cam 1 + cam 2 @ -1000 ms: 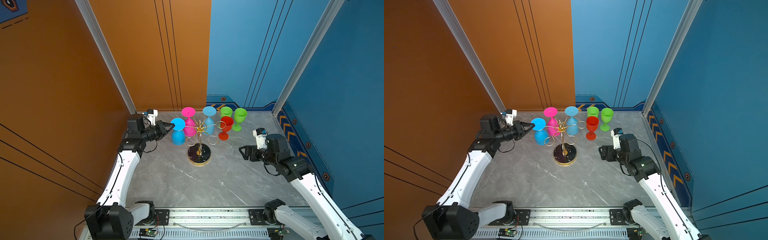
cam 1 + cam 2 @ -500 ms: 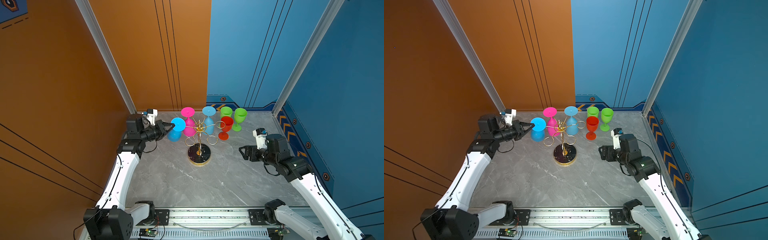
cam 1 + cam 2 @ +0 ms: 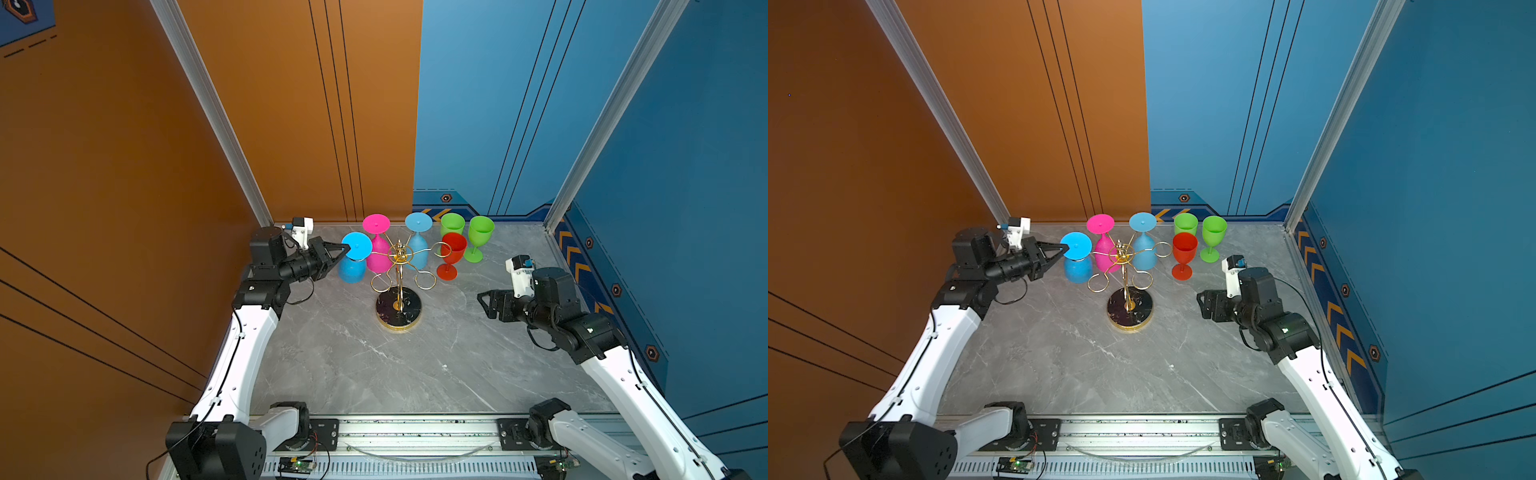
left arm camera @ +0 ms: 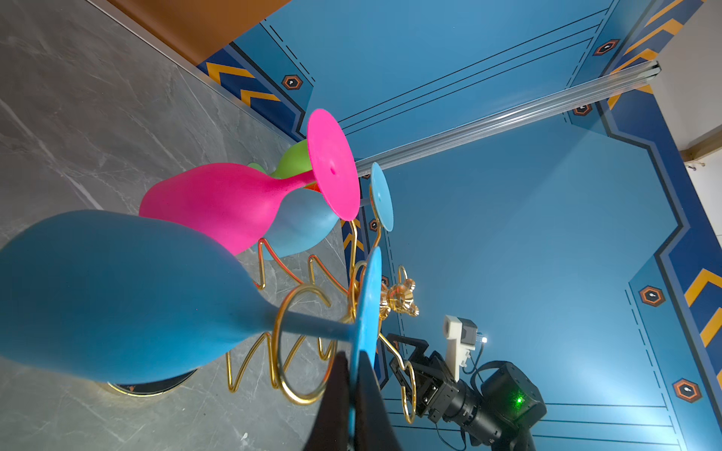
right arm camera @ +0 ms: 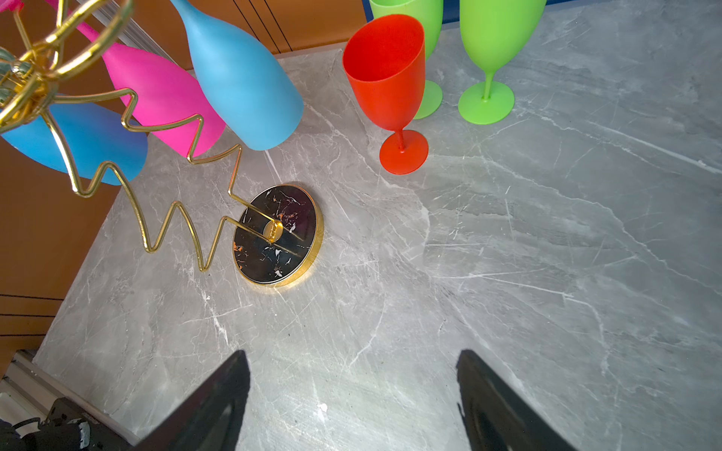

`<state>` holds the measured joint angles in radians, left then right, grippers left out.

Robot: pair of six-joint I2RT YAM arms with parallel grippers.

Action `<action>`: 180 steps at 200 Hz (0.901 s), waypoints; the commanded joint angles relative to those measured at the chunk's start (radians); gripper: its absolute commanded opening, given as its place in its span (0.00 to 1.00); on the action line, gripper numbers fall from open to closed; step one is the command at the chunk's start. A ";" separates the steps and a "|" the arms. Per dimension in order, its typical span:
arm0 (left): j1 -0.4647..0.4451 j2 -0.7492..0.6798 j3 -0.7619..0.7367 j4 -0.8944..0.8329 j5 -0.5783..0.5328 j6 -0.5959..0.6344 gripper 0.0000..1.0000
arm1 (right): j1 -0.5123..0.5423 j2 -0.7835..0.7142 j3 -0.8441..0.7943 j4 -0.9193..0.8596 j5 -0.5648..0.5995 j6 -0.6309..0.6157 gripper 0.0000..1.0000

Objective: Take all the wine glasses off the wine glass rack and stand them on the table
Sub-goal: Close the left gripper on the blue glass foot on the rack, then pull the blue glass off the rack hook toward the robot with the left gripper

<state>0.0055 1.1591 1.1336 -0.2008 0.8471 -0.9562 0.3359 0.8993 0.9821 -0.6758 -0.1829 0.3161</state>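
Observation:
The wine glass (image 3: pixel 353 259) that I hold is blue and hangs upside down at the left of the wine glass rack (image 3: pixel 400 286), a gold wire stand on a round black base. My left gripper (image 3: pixel 346 248) is shut on the rim of its flat foot (image 3: pixel 1076 245). In the left wrist view the foot (image 4: pixel 369 308) sits edge-on between the black fingers (image 4: pixel 336 390), and the stem crosses a gold loop (image 4: pixel 297 394). A pink glass (image 3: pixel 377 253) and another blue glass (image 3: pixel 417 249) hang on the rack. My right gripper (image 3: pixel 485 306) stands open and empty, right of the rack.
A red glass (image 3: pixel 452 253) and two green glasses (image 3: pixel 452 224) (image 3: pixel 480 237) stand upright on the grey marble table (image 3: pixel 374 365) behind and right of the rack. The orange wall is close behind my left arm. The rack's base (image 5: pixel 279 234) lies ahead of my right gripper (image 5: pixel 353 355).
The left jaws have closed the last bit onto the blue glass's foot. The glass's bowl has shifted slightly toward my left gripper. The right arm has not moved.

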 commanded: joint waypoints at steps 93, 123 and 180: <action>-0.031 0.008 0.028 0.083 0.076 -0.090 0.00 | 0.006 0.006 -0.014 0.021 -0.015 0.015 0.84; -0.051 0.019 0.038 0.084 0.082 -0.087 0.00 | 0.005 0.001 -0.018 0.020 -0.012 0.015 0.84; -0.066 0.059 0.059 0.084 0.109 -0.088 0.00 | 0.004 -0.006 -0.032 0.021 -0.006 0.015 0.84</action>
<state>-0.0532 1.2057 1.1564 -0.1448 0.9108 -1.0451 0.3359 0.9012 0.9649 -0.6682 -0.1837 0.3161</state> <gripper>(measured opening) 0.057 0.842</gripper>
